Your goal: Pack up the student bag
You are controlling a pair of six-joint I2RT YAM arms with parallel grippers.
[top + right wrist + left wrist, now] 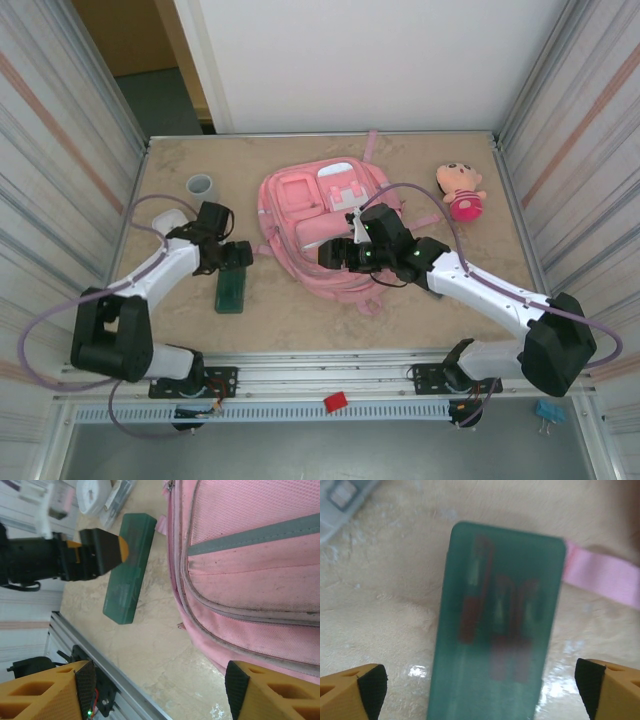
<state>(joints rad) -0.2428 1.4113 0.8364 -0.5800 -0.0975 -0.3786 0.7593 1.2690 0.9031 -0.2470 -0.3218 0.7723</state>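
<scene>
The student bag (318, 225), a big pink backpack with grey strips, lies flat mid-table; its zipped side shows in the right wrist view (250, 555). A translucent green pencil case (231, 290) with pens inside lies left of it. My left gripper (238, 255) hovers over the case's far end, open, its fingers on either side of the case (497, 625) without touching it. My right gripper (335, 255) stands open at the bag's lower left edge, with bare table between its fingertips (235, 680). A pink strap (600, 577) lies beside the case.
A grey cup (200, 185) stands at the back left. A pink-and-tan plush doll (460, 190) lies at the back right. Striped curtains close in both sides. The front rail holds a small red piece (336, 401).
</scene>
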